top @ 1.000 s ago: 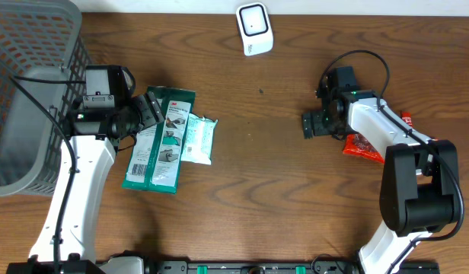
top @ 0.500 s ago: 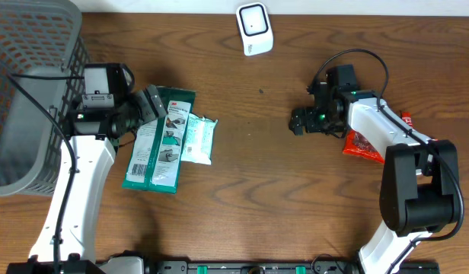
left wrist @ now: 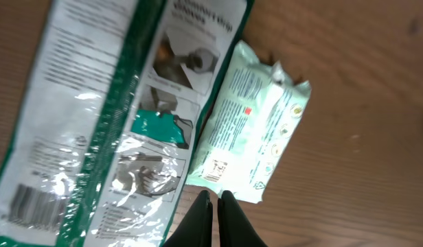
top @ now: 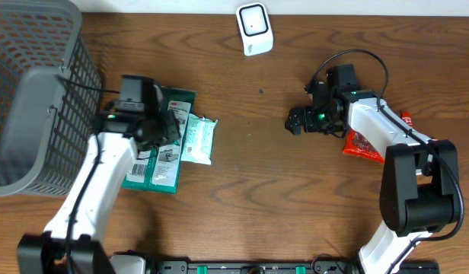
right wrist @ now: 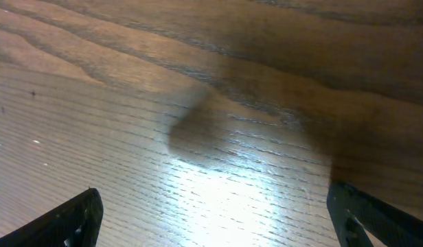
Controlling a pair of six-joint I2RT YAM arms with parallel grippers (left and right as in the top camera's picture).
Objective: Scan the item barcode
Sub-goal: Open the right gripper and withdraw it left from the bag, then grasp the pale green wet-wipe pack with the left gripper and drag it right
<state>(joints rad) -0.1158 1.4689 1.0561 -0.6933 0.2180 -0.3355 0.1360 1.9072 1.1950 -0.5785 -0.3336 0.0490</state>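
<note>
Nothing is scanned yet. Beside the basket point(top: 36, 76), the left fingers point(left wrist: 200, 221) are pressed together, empty, over the green pack point(top: 154, 164) and wipes point(top: 196, 138), both lying flat. The scanner point(top: 254, 28) sits far centre. The right fingers point(right wrist: 74, 219) gape, empty, above the counter point(top: 242, 190).

**A:** How is the overhead view lit?

**B:** Brightly and evenly from above. The worktop point(top: 250, 190) is sharp, with only faint, soft shadows beside the arms.

**A:** And the wrist views?

**B:** The left one shows white glare streaks on the film of the green packet point(left wrist: 108, 116), and the far right edge blurs. The right one shows the grain sharply, with a broad pale sheen on the wood and a dim band across the top.
</note>
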